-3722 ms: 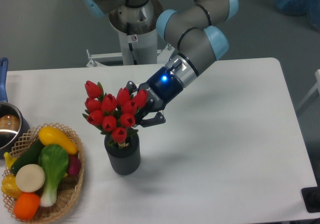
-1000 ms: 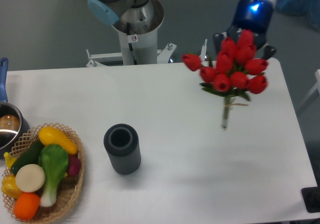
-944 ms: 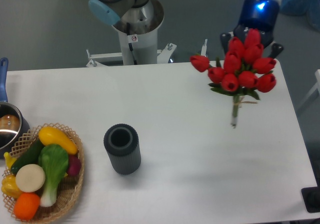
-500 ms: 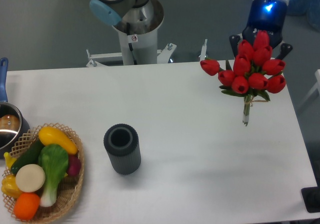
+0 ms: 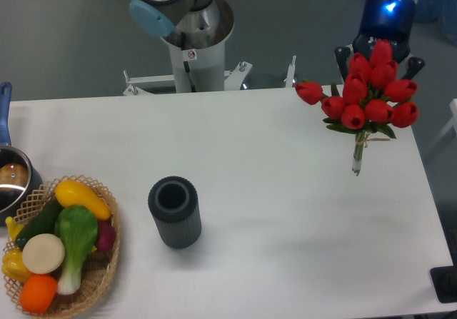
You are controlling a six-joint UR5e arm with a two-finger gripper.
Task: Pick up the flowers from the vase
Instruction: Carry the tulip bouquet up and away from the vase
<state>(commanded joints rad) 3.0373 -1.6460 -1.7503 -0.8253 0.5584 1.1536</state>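
The flowers (image 5: 365, 95), a bunch of red tulip buds with green leaves and tied pale stems, hang in the air over the table's far right side, stems pointing down. My gripper (image 5: 378, 56) is shut on the flowers from behind and above; the buds hide most of its fingers. The vase (image 5: 173, 211), a short dark grey ribbed cylinder, stands upright with its mouth bare on the table's left-centre, far from the gripper.
A wicker basket (image 5: 106, 265) of vegetables sits at the front left corner. A steel pot (image 5: 10, 180) with a blue handle is at the left edge. The robot's base (image 5: 191, 41) stands behind the table's far edge.
The gripper has carried the flowers out of the vase, up and across to the far right. Over the last second it kept drifting right with them. The vase stayed put.
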